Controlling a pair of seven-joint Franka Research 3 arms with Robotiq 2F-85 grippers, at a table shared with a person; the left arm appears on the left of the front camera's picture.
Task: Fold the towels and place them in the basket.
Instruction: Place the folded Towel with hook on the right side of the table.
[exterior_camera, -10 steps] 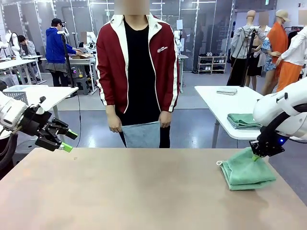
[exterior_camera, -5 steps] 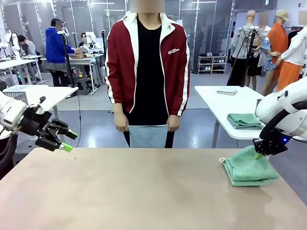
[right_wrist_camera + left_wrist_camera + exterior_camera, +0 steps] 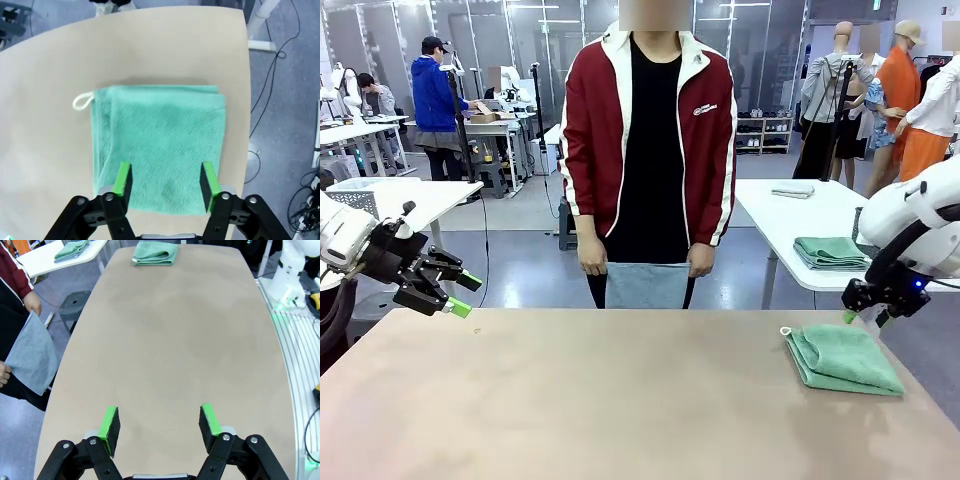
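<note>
A mint green towel (image 3: 843, 358) lies folded flat near the table's right edge, its white loop pointing toward the middle. My right gripper (image 3: 861, 318) hovers just above the towel's far edge, open, with nothing between its pads. In the right wrist view the towel (image 3: 160, 145) lies under the spread right gripper (image 3: 166, 182). My left gripper (image 3: 465, 295) hangs open over the table's left edge; its wrist view shows the left gripper (image 3: 160, 425) above bare tabletop, with the green towel (image 3: 155, 253) far off. A person across the table holds a light blue towel (image 3: 647, 285) by its top corners. The basket is on the white table at the far left.
A white side table (image 3: 770, 205) behind on the right carries another folded green towel (image 3: 828, 252) and a grey cloth (image 3: 792, 189). The table's right edge (image 3: 247, 100) runs close beside the towel, with cables on the floor beyond it.
My right gripper has opened, let go of the green towel and risen; the towel now lies flat. The person has stepped to the right with the blue towel. The left arm stayed still.
</note>
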